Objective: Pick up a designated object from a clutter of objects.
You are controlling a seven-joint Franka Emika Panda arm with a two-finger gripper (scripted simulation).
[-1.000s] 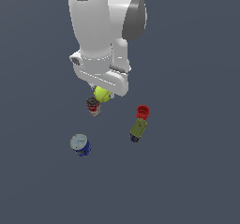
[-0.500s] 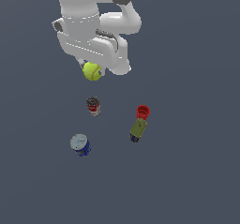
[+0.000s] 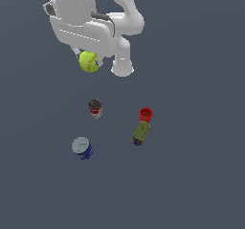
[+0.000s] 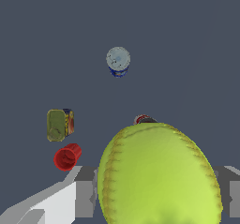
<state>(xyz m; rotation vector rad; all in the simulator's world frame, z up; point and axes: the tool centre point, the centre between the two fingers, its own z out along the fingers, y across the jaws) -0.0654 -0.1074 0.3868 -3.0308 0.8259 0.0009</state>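
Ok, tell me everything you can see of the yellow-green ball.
The yellow-green ball is round and bright, with stitched seam lines curving over its surface in the wrist view, where it fills much of the picture. It hangs under the gripper, held between grey fingers at its sides, clear of the floor. The cans and cup lie apart from it.

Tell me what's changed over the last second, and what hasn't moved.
The gripper, shut on the tennis ball, has carried it up off the surface, away from the dark red-labelled can it sat beside. That can, the red cup, the olive-green can and the blue can stayed put.
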